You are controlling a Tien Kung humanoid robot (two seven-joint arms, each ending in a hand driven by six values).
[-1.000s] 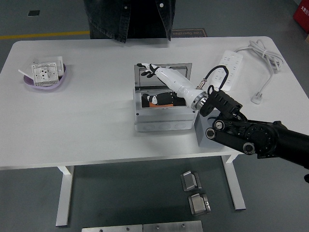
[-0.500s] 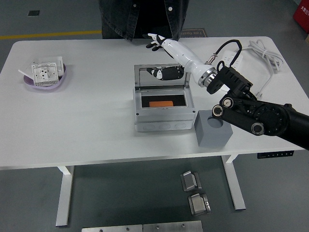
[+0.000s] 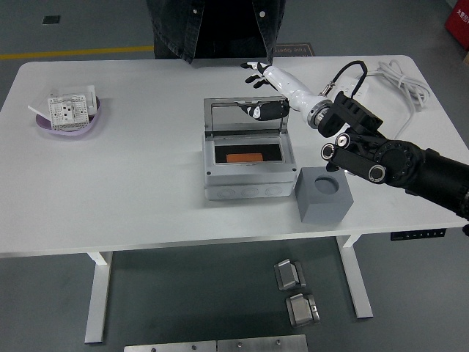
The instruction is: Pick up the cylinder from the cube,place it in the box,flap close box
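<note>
The orange cylinder (image 3: pixel 245 158) lies flat inside the open grey box (image 3: pixel 249 189) at the table's middle. The box's shiny lid (image 3: pixel 227 119) stands upright at its back edge. My right hand (image 3: pixel 256 72), white with black fingertips, hovers behind and above the lid's right end, fingers spread and holding nothing. The grey cube (image 3: pixel 325 198) with a round hole in its top stands just right of the box, under my black forearm (image 3: pixel 381 158). My left arm is out of view.
A purple bowl (image 3: pixel 45 125) with white socket parts sits at the far left. A white power strip (image 3: pixel 350 99) with cable (image 3: pixel 399 81) lies at the back right. A person in a dark jacket (image 3: pixel 176 22) stands at the far side.
My right hand moved away from over the box, leaving the orange cylinder inside, and swung back toward the upright lid. The arm no longer covers the cube.
</note>
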